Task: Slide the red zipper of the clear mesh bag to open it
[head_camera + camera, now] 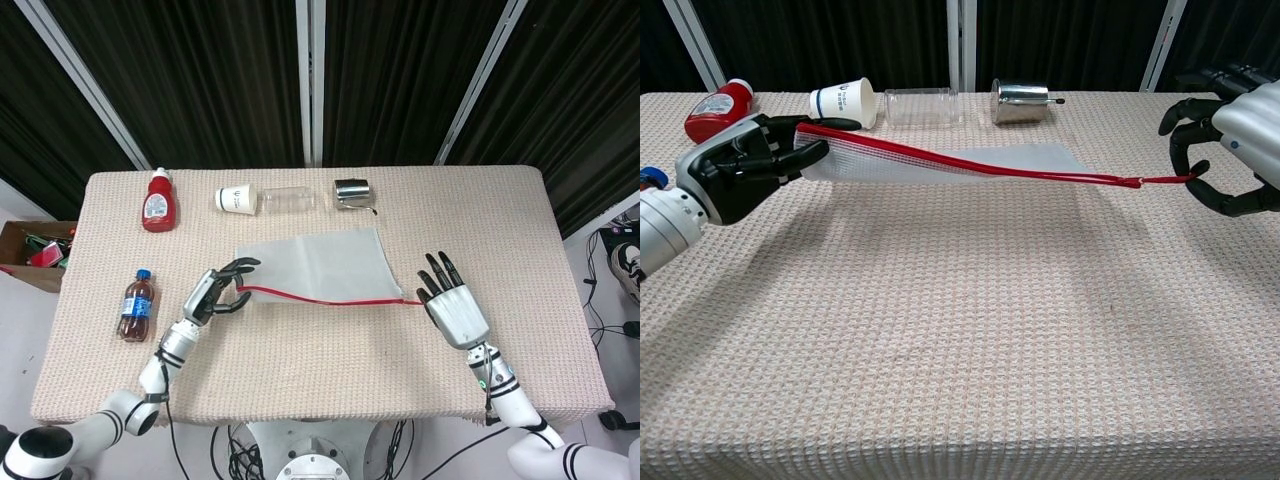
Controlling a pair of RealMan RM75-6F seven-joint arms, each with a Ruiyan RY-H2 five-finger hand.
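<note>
The clear mesh bag (312, 264) is stretched out in the middle of the table, lifted a little above it in the chest view (940, 161). Its red zipper (320, 297) runs along the near edge (970, 167). My left hand (213, 292) grips the bag's left end (736, 168). Just past the bag's right corner, my right hand (455, 308) pinches the red zipper pull (1162, 181) between thumb and finger (1230, 150). The pull is drawn taut beyond the bag's right end.
Along the far edge lie a red sauce bottle (158, 200), a paper cup (236, 199), a clear tumbler (288, 199) and a metal cup (352, 192). A small cola bottle (136, 305) lies left of my left hand. A cardboard box (28, 250) sits beyond the table's left edge.
</note>
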